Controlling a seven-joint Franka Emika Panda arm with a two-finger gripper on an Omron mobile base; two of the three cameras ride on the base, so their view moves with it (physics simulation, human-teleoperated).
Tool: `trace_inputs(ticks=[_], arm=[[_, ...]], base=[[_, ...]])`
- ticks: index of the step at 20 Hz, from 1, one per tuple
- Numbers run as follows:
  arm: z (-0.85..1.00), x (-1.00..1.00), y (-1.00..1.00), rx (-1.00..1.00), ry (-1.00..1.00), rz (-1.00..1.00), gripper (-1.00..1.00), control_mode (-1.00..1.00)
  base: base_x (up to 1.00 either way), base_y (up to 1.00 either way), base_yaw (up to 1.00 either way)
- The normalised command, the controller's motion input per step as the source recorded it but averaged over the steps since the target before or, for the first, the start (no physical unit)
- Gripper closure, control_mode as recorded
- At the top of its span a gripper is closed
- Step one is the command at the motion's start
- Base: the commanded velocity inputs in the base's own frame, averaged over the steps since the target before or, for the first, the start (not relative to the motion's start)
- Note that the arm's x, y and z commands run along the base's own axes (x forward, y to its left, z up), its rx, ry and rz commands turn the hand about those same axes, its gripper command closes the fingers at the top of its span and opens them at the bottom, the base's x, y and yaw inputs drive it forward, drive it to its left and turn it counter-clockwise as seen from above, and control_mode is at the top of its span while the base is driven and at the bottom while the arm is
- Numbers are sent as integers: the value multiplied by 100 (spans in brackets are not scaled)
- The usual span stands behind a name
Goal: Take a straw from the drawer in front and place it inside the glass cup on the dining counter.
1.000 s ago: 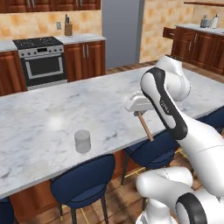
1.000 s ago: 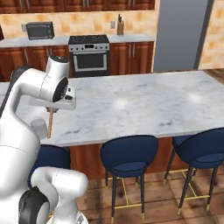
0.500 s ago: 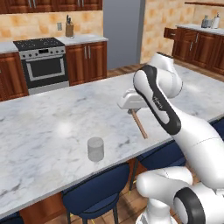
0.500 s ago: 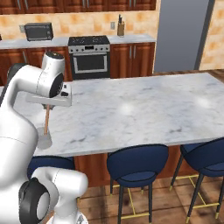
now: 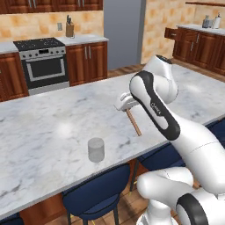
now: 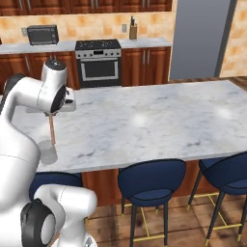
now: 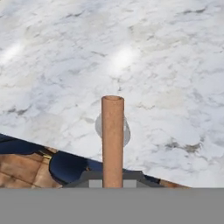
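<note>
My gripper (image 5: 126, 109) is shut on the straw (image 5: 134, 124), a thin tan-brown stick that slants down from the fingers above the dining counter (image 5: 52, 127). The glass cup (image 5: 96, 149) stands upright near the counter's front edge, left of and below the straw's lower end. From the right base view the straw (image 6: 51, 130) hangs just above the cup (image 6: 48, 152). In the hand view the straw (image 7: 113, 140) runs straight ahead, and the cup (image 7: 99, 127) sits behind its tip, partly covered. A drawer (image 5: 172, 33) stands pulled out of the far right cabinets.
Blue stools (image 6: 150, 179) are tucked under the counter's near side. A stove (image 5: 44, 61) and a knife block (image 5: 69, 29) line the back wall beside a grey fridge (image 6: 202, 38). A microwave (image 6: 42, 34) sits on the back worktop.
The base has driven, so the whole scene has shifted in both base views. The gripper with the straw now hangs closer to the glass cup than before.
</note>
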Motion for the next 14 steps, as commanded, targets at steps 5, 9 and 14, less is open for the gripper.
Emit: trace_inputs(ticks=[5, 9, 14], arm=[[-7, 2, 43, 5, -9, 7, 100, -100], [0, 0, 66, 0, -2, 0, 100, -100], [-4, 17, 32, 4, 0, 0, 100, -100]], base=[[0, 0, 0], [0, 0, 0], [0, 0, 0]])
